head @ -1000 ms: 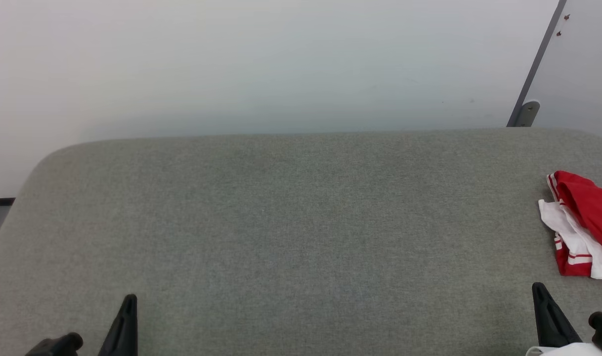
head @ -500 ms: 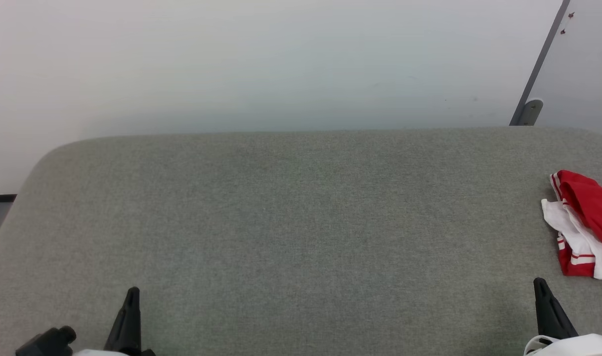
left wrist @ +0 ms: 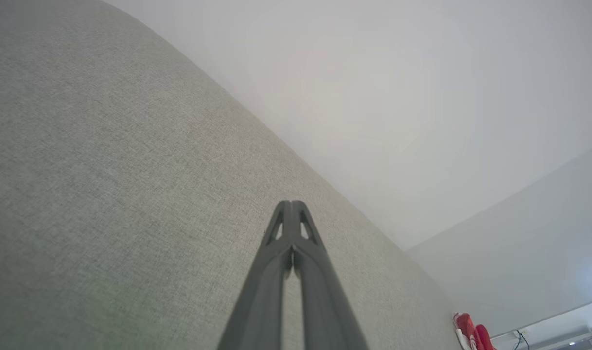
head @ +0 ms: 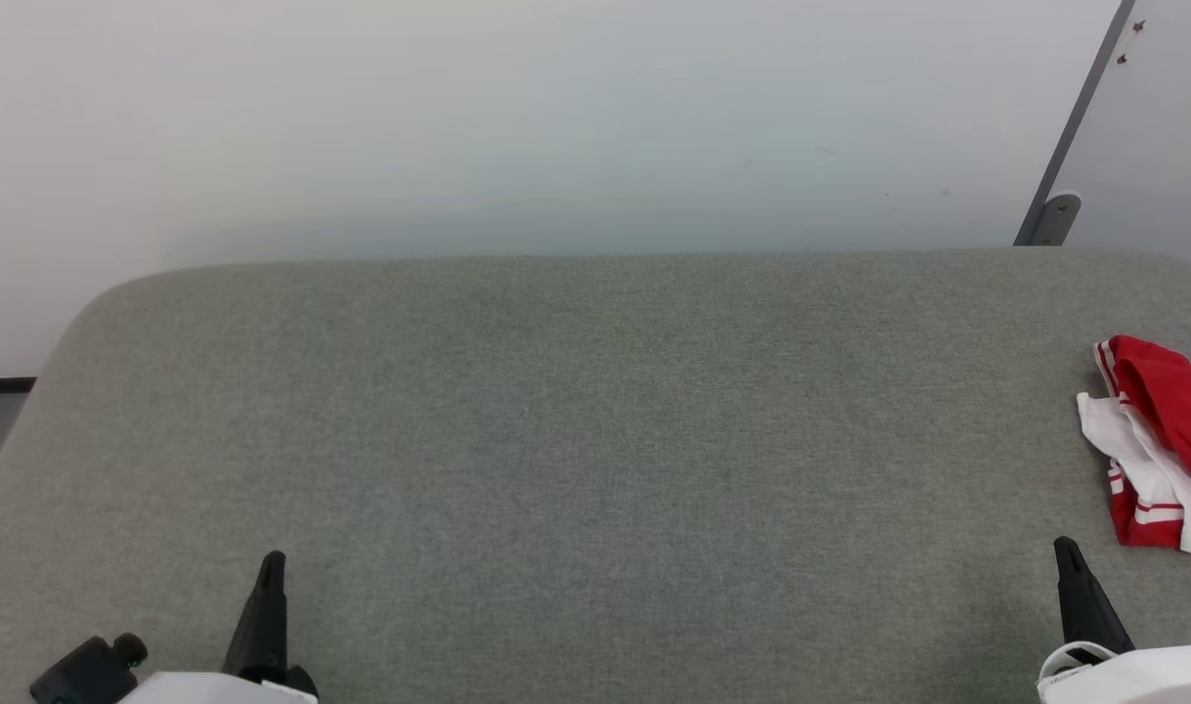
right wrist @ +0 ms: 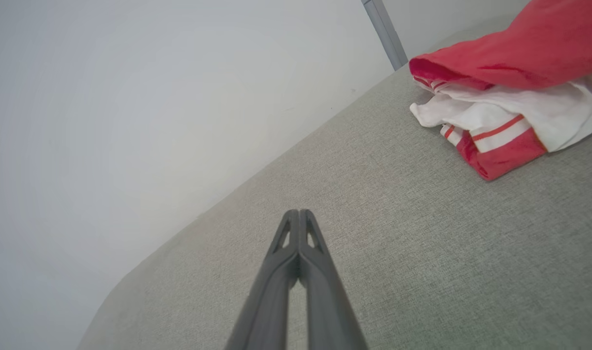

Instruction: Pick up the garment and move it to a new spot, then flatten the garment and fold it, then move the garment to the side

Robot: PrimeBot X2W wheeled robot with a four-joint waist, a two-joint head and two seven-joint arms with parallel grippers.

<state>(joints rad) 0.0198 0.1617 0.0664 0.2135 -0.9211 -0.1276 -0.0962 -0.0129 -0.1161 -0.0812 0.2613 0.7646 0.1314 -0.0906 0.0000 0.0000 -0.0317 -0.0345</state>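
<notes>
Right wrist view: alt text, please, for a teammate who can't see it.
The right gripper, fingers shut together, points across a grey fabric surface toward a pale wall. A bunched red-and-white garment lies on the surface at upper right, apart from the gripper.

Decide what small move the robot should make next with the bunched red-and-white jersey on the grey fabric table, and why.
Probably open the right gripper and ease it toward the red-and-white jersey: it lies crumpled at the grey fabric table's right edge, nearest that gripper, whose jaws are shut and empty.
</notes>
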